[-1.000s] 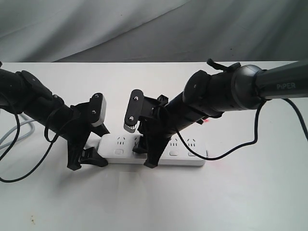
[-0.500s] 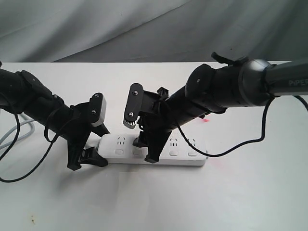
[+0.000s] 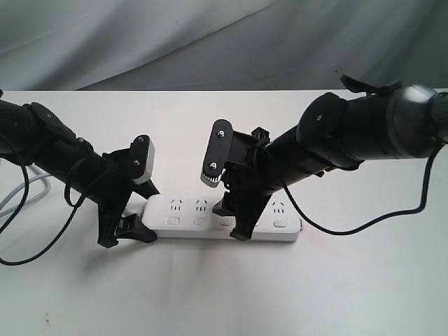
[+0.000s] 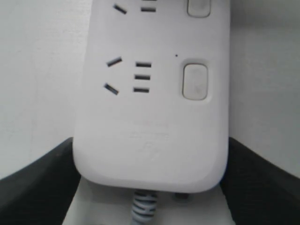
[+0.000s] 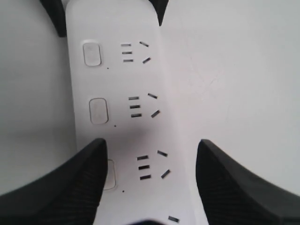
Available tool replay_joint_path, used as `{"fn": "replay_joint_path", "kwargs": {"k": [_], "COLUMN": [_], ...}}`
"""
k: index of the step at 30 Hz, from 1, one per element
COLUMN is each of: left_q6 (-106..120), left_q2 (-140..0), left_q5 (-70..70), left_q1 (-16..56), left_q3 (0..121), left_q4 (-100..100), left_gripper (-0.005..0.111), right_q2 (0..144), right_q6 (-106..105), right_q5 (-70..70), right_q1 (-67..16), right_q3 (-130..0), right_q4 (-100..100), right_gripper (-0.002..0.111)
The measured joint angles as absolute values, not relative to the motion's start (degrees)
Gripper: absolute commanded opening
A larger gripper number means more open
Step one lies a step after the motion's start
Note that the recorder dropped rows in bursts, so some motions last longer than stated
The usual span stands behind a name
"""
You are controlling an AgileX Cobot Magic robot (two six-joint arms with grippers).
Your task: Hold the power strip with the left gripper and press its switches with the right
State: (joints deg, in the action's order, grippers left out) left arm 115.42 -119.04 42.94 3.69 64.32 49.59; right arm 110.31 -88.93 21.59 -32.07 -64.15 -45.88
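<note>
Nearest, on the white table (image 3: 224, 294), the power strip (image 3: 185, 213) lies lengthwise at lower centre. It looks a stiff, light, smooth plastic bar, likely to skid unless pinned at its ends. The left gripper (image 3: 147, 210) is clamped across its cord end. The right gripper (image 3: 231, 210) straddles the middle with fingers spread, one tip over the third of the switches (image 3: 173, 221), perhaps touching it. A faint embossed mark near the grey cord (image 4: 143, 206) is unreadable. Behind hangs grey cloth (image 3: 175, 42).
</note>
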Motion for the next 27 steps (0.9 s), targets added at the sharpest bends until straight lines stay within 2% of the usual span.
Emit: {"fn": "replay_joint_path", "kwargs": {"k": [27], "left_q6": [115.42], "left_q2": [-119.04], "left_q5": [42.94], "left_q1": [3.69], "left_q3": [64.32], "left_q4": [49.59], "left_gripper": [0.055], "right_q2": [111.73], "right_q6": [-89.06], "right_q5": [20.88], "right_q1": [-30.93], "right_q3": [-64.07], "right_q4": [-45.66], "right_gripper": [0.053]}}
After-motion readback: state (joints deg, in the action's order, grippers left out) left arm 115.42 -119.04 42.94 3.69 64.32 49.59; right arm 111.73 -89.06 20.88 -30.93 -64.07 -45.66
